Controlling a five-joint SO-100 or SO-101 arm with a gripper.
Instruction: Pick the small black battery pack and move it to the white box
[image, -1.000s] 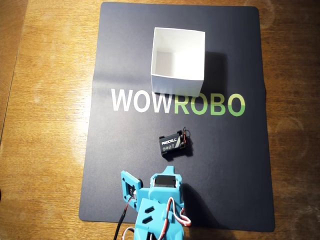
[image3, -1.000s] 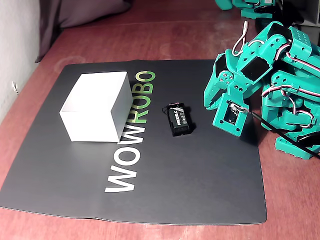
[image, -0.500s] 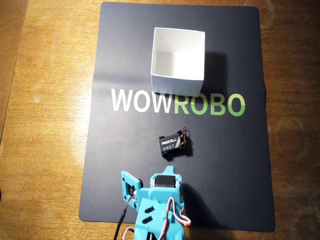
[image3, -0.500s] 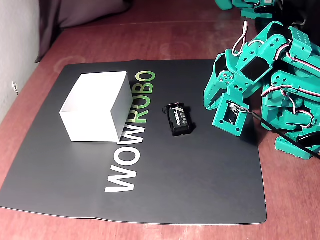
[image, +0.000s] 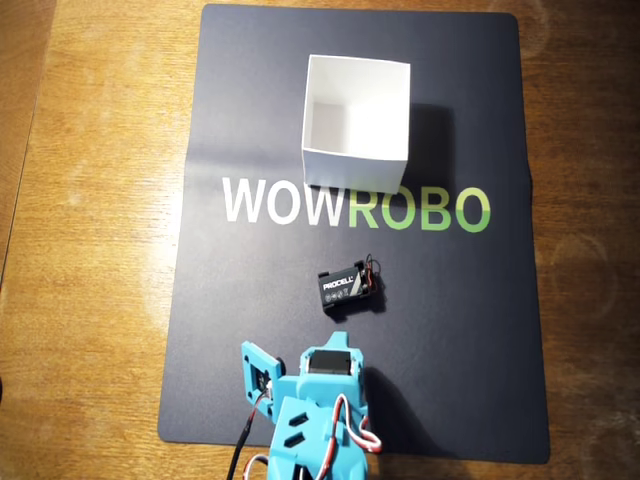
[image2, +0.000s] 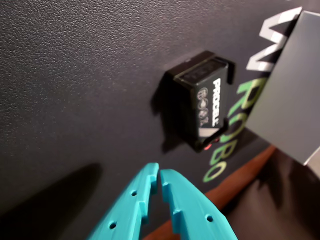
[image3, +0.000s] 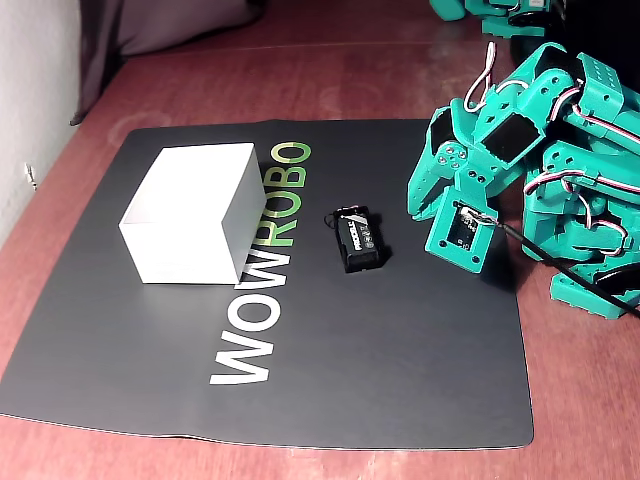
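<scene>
Item: PROCELL battery pack (image: 350, 288), flat on mat (image: 240, 330), label up, clear all round. White box (image: 356, 122) beyond, open-topped. My fingers (image2: 159, 181) nearly closed, empty, short of it.

Table: brown wood (image: 90, 250), reddish under the fixed view's light (image3: 300, 70).
Mat: dark rectangular mat (image: 250, 330) flat on the table, printed "WOWROBO" in white and green letters.
White box (image: 357, 120): sits on the mat at 12 o'clock from the mat's centre in the overhead view, just above the lettering, open top up.
Small black battery pack (image: 348, 287): lies flat on the mat at 6 o'clock from the box, below the lettering, well apart from it; red-black wires at its 3 o'clock end.
Arm base (image3: 590, 250): teal, stands on the table at the mat's edge.
</scene>
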